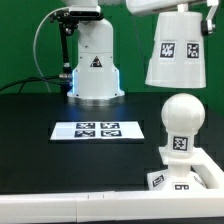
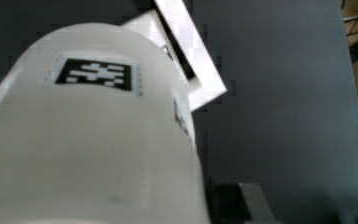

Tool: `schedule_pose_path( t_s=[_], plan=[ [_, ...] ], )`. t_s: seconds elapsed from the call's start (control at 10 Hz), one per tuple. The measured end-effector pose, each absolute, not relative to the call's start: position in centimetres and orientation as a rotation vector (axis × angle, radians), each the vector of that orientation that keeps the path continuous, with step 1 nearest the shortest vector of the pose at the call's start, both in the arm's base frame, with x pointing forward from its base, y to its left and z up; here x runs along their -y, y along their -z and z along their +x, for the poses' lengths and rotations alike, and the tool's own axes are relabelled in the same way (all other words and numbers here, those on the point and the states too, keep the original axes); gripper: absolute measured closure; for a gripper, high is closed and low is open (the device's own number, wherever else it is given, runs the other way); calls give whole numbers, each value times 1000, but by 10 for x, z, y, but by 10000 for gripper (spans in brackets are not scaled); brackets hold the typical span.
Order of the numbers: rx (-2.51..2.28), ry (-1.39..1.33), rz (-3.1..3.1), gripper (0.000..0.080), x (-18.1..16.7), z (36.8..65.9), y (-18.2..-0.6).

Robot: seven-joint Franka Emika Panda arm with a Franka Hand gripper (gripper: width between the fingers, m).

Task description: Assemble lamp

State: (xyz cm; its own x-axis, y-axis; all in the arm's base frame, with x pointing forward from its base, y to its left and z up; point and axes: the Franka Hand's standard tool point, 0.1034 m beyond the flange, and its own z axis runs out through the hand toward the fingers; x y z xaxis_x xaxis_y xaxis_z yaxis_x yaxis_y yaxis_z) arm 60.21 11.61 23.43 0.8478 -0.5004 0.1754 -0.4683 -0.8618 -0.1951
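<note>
The white robot arm (image 1: 150, 5) is reaching in from the upper edge of the exterior view and carrying the large matte white tapered cup-shaped shade (image 1: 177, 50) in the air, wide mouth downward, two black-and-white square tags facing the camera. It is hanging above the round-headed white plastic bulb (image 1: 180, 124) and apart from it, a strip of green wall showing between the shade's rim and the bulb's dome. The bulb is standing upright on the flat squarish white base (image 1: 186, 177), which is sitting on the black table (image 1: 40, 150). The claw itself is partly showing by the shade's top there, and in the wrist view the shade (image 2: 96, 130) is filling most of the frame with one tag showing; whether the fingers are clamped on it I cannot tell. To the exterior view's left of the bulb, the thin flat white marker board (image 1: 98, 129) is lying on the table, and behind that board the large white robot pedestal (image 1: 95, 62) is standing.
</note>
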Motion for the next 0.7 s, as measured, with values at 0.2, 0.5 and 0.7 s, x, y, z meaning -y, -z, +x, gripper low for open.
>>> schedule_pose_path(
  t_s=[0.2,0.5,0.7],
  plan=[
    [-753,371,-2885,760,-113,616,-227],
    [-725,468,-2886,759,-114,627,-201],
    [-724,462,-2894,759,-116,626,-192]
  ],
)
